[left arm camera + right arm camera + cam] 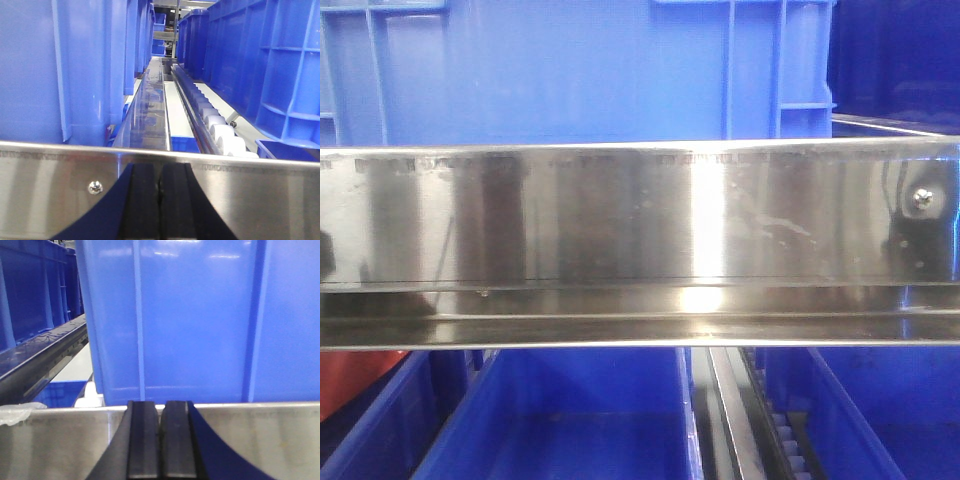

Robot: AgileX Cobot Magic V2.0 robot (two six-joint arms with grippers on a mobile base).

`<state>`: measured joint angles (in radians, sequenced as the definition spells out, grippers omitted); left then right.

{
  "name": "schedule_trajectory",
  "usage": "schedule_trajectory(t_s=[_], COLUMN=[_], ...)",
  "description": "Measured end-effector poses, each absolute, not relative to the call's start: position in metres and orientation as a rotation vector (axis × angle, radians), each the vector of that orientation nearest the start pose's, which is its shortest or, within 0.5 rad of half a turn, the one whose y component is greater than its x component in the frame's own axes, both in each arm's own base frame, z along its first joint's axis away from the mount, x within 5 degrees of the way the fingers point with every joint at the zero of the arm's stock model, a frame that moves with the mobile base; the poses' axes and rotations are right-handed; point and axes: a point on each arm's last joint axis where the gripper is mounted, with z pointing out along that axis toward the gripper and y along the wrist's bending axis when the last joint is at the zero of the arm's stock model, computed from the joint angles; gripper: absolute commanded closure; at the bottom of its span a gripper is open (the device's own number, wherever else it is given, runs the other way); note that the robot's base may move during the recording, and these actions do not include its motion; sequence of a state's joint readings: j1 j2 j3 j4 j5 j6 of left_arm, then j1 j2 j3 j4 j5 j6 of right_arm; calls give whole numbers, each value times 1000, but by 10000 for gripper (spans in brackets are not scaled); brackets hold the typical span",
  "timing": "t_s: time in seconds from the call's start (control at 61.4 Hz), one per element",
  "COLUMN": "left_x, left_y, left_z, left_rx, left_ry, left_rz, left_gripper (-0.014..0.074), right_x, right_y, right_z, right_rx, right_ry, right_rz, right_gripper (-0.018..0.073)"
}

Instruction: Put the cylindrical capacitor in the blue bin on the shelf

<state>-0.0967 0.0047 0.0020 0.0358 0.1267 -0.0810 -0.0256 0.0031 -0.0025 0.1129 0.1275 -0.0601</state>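
The shelf (640, 215) rail gleams silver with dark vertical streaks and a white glare patch. Bins (580, 70) at 12 o'clock are solid blue. Both grippers' fingers (142, 205) (142, 440) are matte black. Rollers (222, 135) are white.
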Motion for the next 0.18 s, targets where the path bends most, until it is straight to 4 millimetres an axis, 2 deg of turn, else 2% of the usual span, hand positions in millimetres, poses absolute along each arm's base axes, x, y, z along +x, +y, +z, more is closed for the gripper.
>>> schedule_trajectory(t_s=[0.179], left_x=[57], left_y=[-5], left_z=[201], left_rx=[38], left_ry=[1617], left_rz=[-106], left_gripper=[708], right_x=[57], right_y=[0], right_z=[202], right_rx=[51], right_ry=[1610], right_rz=[32], right_gripper=[709])
